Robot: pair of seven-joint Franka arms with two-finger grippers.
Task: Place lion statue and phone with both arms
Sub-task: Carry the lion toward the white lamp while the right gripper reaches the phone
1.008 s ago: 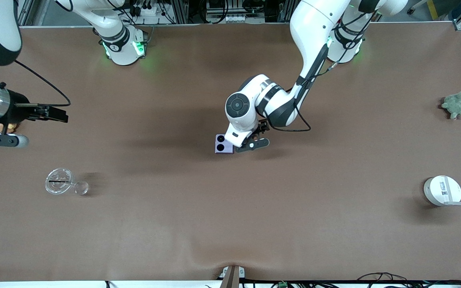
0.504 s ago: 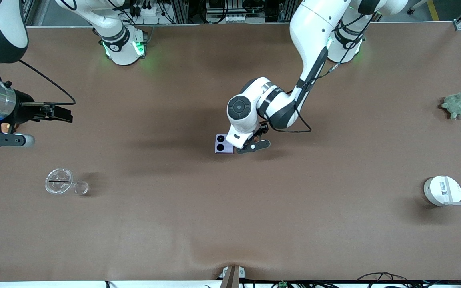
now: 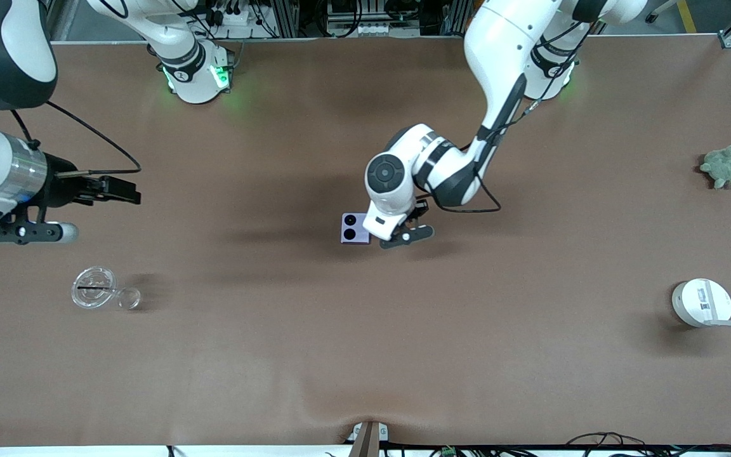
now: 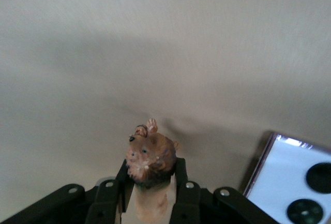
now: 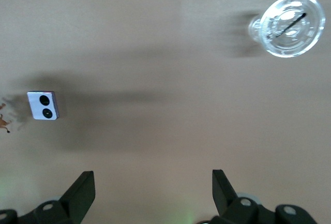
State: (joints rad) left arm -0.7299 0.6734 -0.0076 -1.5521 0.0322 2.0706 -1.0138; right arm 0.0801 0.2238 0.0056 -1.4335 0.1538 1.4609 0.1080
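Note:
The lavender phone (image 3: 353, 228) lies flat at the table's middle, its two black camera circles showing; it also shows in the left wrist view (image 4: 297, 185) and the right wrist view (image 5: 43, 105). My left gripper (image 3: 398, 232) is low beside the phone, on the side toward the left arm's end. In the left wrist view it (image 4: 151, 175) is shut on the reddish-brown lion statue (image 4: 150, 154). The hand hides the lion in the front view. My right gripper (image 3: 125, 190) is open and empty (image 5: 152, 188), up in the air over the right arm's end of the table.
A clear glass cup (image 3: 94, 287) lies near the right arm's end, also in the right wrist view (image 5: 289, 25). A green plush turtle (image 3: 724, 166) and a round white device (image 3: 702, 302) sit at the left arm's end.
My right arm has moved toward the table's middle. My left hand has shifted slightly toward the left arm's end and has closed on the lion beside the phone.

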